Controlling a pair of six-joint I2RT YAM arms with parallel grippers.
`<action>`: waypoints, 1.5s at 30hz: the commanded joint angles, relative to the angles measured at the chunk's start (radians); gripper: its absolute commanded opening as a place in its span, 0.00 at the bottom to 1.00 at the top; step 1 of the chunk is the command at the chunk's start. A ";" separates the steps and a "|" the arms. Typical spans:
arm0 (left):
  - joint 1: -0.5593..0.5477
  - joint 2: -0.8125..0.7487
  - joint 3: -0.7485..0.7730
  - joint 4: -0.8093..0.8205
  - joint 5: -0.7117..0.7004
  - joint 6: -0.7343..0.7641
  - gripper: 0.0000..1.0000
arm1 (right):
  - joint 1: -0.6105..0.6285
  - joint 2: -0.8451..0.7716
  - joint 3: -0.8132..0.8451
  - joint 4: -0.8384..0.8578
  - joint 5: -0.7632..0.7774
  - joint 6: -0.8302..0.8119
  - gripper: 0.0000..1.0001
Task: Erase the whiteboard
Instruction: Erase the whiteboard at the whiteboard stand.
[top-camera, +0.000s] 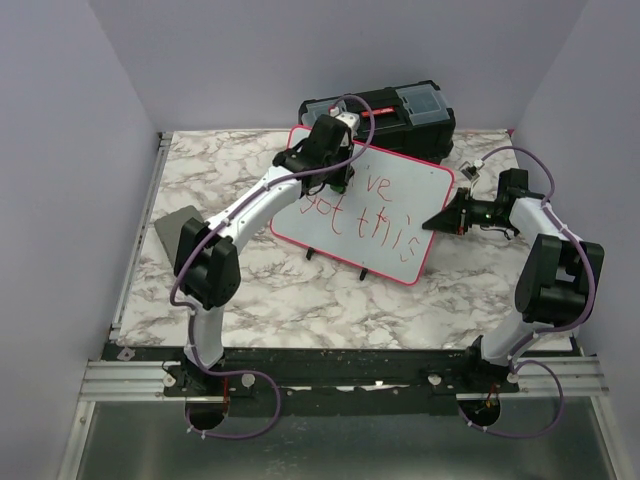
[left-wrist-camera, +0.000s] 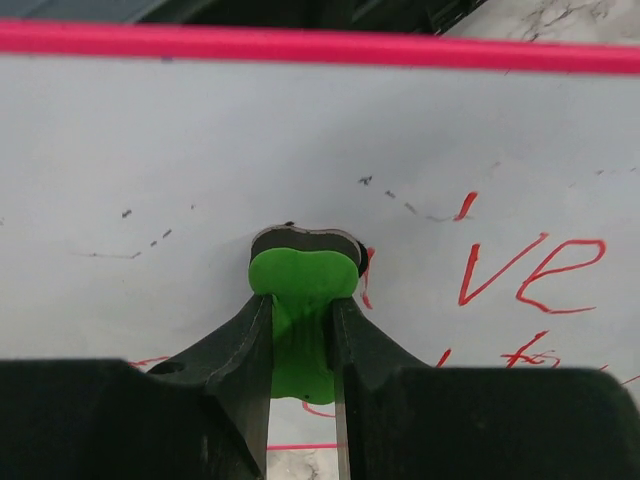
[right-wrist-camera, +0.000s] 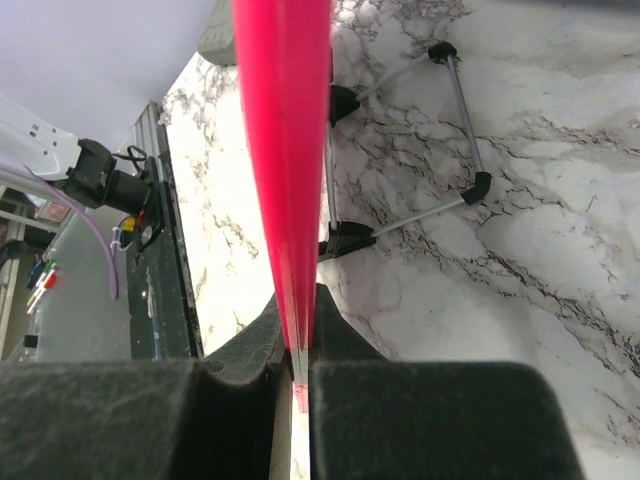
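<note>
Black fingers (left-wrist-camera: 235, 345) of the left end effector (left-wrist-camera: 302, 300) fill the bottom of the left wrist view, clamped on a green eraser (left-wrist-camera: 303, 278). The eraser's dark pad edge is pressed flat against the whiteboard (top-camera: 425, 190).

That whiteboard stands tilted on the counter (top-camera: 300, 290), towards its far middle. Its pink-red rim (right-wrist-camera: 285, 150) runs all round, and its face is turned to the arms. Red handwriting (top-camera: 372, 215) covers the middle and right of the face: "ve" on the upper line, "got this" below. Where the eraser sits, at the upper left, the surface is bare white apart from a few faint dark specks and a red stroke at the eraser's right edge, with the red "ve" just to its right.

At the board's right edge the right end effector (right-wrist-camera: 297, 345) is closed on the rim, one finger on each side, with the rim edge-on between them. Behind the board, the right wrist view shows a thin wire stand (right-wrist-camera: 450, 130) with small black feet resting on the marble pattern.

A black toolbox (top-camera: 400, 112) with clear lid compartments lies just behind the board's top edge; whether the two touch I cannot tell. A small grey flat pad (top-camera: 170, 232) lies near the counter's left edge, well apart from the board. Plain lilac walls (top-camera: 80, 150) close in three sides. Both arm bases are bolted to a metal rail (top-camera: 340, 378) at the near edge.
</note>
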 joint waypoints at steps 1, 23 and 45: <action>-0.001 0.081 0.131 -0.031 0.040 -0.006 0.00 | 0.007 0.000 0.033 0.003 -0.039 -0.074 0.01; -0.015 -0.004 -0.149 0.099 0.008 -0.042 0.00 | 0.008 0.001 0.036 -0.006 -0.043 -0.082 0.01; -0.028 -0.003 -0.184 0.219 0.093 -0.091 0.00 | 0.008 -0.003 0.038 -0.017 -0.043 -0.091 0.01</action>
